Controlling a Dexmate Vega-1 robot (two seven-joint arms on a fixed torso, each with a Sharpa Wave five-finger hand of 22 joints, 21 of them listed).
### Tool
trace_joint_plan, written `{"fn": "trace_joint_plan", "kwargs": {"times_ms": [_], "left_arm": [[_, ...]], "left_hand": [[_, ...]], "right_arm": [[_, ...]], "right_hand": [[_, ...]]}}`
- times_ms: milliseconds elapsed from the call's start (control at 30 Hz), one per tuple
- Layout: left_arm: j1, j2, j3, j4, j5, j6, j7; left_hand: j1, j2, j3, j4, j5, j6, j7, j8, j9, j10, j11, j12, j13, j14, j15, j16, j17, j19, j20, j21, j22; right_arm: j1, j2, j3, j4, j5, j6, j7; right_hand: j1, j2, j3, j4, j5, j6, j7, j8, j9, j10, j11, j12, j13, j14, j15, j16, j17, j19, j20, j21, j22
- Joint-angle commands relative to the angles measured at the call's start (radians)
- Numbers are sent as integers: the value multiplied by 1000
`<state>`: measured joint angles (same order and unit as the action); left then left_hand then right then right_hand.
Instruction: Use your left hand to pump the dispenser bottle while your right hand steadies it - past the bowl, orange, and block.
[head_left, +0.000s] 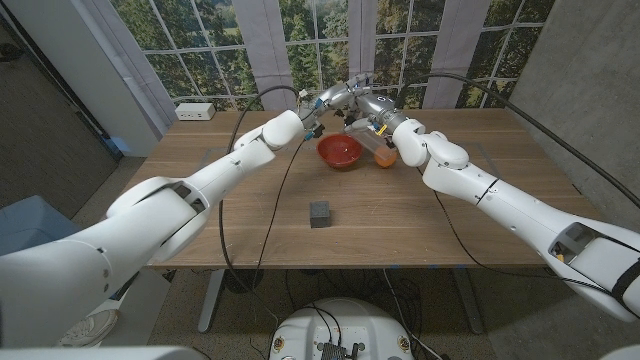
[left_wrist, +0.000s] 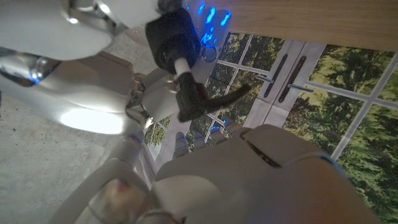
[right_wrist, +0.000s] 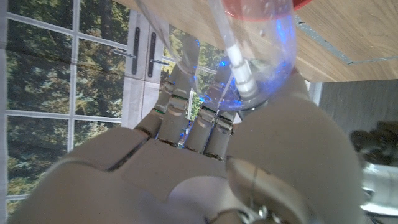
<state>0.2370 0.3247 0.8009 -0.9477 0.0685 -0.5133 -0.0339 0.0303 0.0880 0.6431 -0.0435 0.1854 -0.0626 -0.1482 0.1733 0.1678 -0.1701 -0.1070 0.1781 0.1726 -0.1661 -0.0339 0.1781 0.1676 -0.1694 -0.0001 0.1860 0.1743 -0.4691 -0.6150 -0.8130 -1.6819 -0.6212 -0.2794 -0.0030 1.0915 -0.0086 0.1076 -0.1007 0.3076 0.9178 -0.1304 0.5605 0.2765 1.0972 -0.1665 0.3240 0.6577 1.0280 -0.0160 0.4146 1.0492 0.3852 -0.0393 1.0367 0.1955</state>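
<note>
Red bowl (head_left: 340, 151), orange (head_left: 384, 158) before the hands; dark block (head_left: 320, 214) nearer.

The orange (head_left: 385, 158) lies just right of the bowl (head_left: 340, 152), with the block (head_left: 320, 214) nearer the robot.

My two arms are glossy white with rounded shells and dark seams at the joints. Black cables run along them. The left hand (head_left: 325, 103) and right hand (head_left: 368, 108) are metallic grey.
</note>
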Motion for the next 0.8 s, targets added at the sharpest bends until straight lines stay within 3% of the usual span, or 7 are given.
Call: {"fn": "trace_joint_plan", "kwargs": {"times_ms": [33,267,500,800], "left_arm": [[102,132,-108,-278,45,101,105],[137,169,-153,-334,56,131,149],[148,174,-185,-331,5,121,136],[116,126,-176,-230,-69,40,68]], "left_hand": [[-6,24,-1,0,5,-5,-2,7,3,-44,4,11,2,-76,-7,6,2,-15,6,10,4],[-4,23,-1,-2,5,5,-9,10,3,-36,3,14,1,-65,-4,8,2,-4,10,14,4],[-2,22,-2,-6,5,20,-17,14,3,-22,1,17,1,-50,-6,9,2,15,14,21,4],[-1,18,-5,-9,4,24,-18,14,2,-18,-1,17,1,-47,-5,7,2,17,13,20,4]], "right_arm": [[-13,-4,-2,-15,-17,-15,1],[-6,-4,-10,-13,-26,-10,18],[-4,-1,-12,-3,-33,17,2],[19,27,-13,29,-24,15,13]], "right_hand": [[171,159,-4,3,11,8,4,-4,1,15,-4,-3,-8,164,-212,8,10,-2,-172,7,1],[172,157,-7,3,12,11,2,-7,-3,16,-6,-9,-14,165,-211,7,13,-2,-171,10,1],[173,156,-10,3,13,12,-1,-11,-7,17,-8,-12,-16,167,-211,6,16,-2,-172,14,1],[175,156,-13,3,16,14,-2,-14,-11,19,-9,-14,-17,169,-211,5,21,-4,-172,18,1]]}}
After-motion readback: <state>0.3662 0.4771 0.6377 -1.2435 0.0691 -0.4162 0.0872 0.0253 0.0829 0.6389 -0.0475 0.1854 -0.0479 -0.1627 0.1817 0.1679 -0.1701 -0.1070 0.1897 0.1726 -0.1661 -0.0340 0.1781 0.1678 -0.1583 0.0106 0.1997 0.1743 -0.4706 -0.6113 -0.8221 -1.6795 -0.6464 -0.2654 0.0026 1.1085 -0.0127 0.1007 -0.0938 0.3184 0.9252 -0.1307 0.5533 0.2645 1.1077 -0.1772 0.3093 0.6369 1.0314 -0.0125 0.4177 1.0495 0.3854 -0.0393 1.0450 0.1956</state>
